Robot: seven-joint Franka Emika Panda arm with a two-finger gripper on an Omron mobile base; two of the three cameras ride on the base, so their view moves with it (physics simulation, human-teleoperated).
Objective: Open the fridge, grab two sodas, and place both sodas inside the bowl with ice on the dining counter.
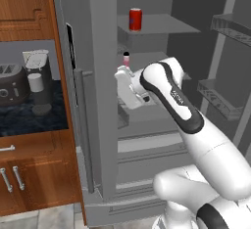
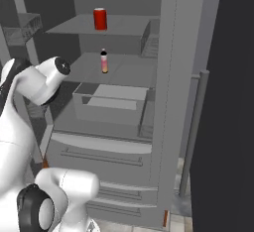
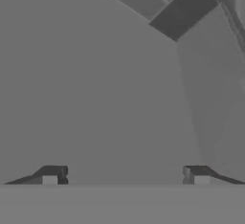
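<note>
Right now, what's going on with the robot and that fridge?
The fridge is open and the arm is pushing the left door further open from its inner side. Two sodas remain on the shelves: a red can on the upper shelf and a slim bottle with a black cap on the shelf below. The gripper has its jaws wide apart with nothing between them, facing bare grey fridge interior. In the left base view the hand sits at the left door, well in front of the bottle, so neither soda has been picked up yet.

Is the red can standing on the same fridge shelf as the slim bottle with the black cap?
No, the red can stands on a higher shelf than the slim bottle.
</note>
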